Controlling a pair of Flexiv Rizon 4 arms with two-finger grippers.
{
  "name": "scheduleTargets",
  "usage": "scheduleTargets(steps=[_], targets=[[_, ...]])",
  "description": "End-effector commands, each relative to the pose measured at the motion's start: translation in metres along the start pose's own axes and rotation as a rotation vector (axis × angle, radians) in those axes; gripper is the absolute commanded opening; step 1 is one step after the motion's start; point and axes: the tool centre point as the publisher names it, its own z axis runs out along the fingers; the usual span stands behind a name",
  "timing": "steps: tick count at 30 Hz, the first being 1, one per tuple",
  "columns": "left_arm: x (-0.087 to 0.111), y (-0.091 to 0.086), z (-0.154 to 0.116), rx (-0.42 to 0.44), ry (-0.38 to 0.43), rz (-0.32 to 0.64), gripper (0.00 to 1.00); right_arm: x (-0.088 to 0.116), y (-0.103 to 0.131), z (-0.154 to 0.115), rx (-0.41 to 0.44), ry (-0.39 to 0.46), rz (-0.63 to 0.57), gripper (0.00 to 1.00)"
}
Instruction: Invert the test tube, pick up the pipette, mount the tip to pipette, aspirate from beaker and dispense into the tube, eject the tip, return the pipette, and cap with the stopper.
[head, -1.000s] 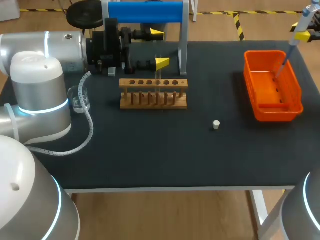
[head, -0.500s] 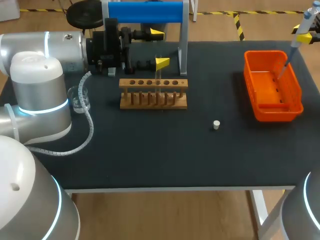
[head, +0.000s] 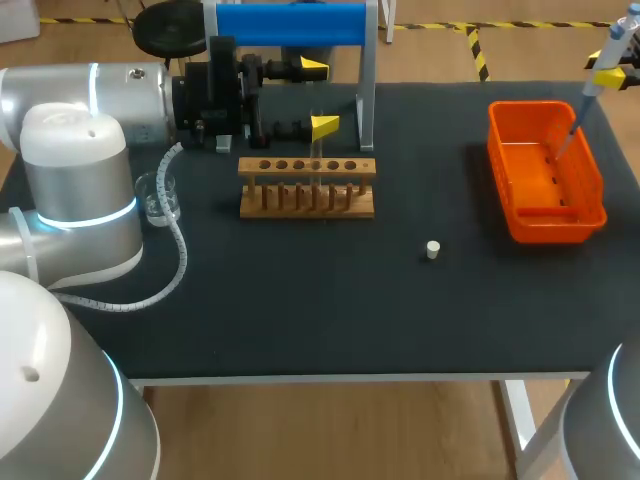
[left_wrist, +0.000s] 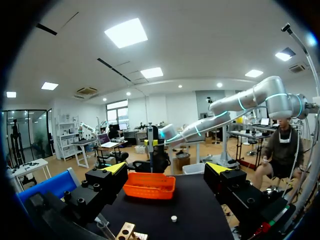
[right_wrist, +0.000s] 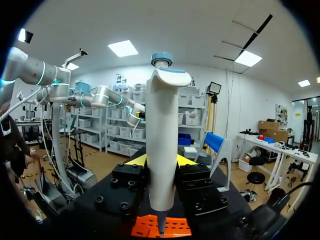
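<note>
Barely a twitch in the last second: the pipette (right_wrist: 161, 125) has drifted a touch toward the table's right edge, and nothing else has shifted.

Where are we in the job? The test tube (head: 314, 150) stands upright in the wooden rack (head: 307, 190), so the inverting looks done. The pipette is off its blue stand (head: 290, 25), and its thin lower end hangs over the orange bin (head: 545, 228). That reads as the tip-eject step. Whether the tip is still mounted I cannot tell. Whether liquid went into the tube is not visible either.

Left to do, by my reckoning: return the pipette to the stand and cap the tube. The white stopper (head: 432, 249) lies alone on the mat, well apart from the rack. The beaker (head: 158, 196) sits by the left arm's base.

Now the poses. The right gripper (right_wrist: 160, 161) is up at the table's far right corner, clenched on the pipette body, which it holds near upright. The left gripper (head: 318, 98) hangs just behind the rack, fingers spread wide and gripping nothing.
</note>
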Motion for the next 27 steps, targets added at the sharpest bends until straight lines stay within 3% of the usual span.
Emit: scheduleTargets(steps=[1,7,11,18,27], targets=[[0.000,0.001,0.001,0.002,-0.002,0.001,1.00,-0.001,0.000,-0.001,0.001,0.003,0.000,0.00],[0.000,0.001,0.001,0.002,-0.002,0.001,1.00,-0.001,0.000,-0.001,0.001,0.003,0.000,0.00],[-0.002,-0.010,0.017,-0.027,-0.032,0.014,1.00,-0.001,0.000,-0.001,0.001,0.003,0.000,0.00],[-0.009,-0.036,0.063,-0.068,-0.071,0.022,1.00,-0.001,0.000,-0.001,0.001,0.003,0.000,0.00],[-0.020,-0.054,0.133,-0.090,-0.108,-0.010,1.00,-0.001,0.000,-0.001,0.001,0.003,0.000,0.00]])
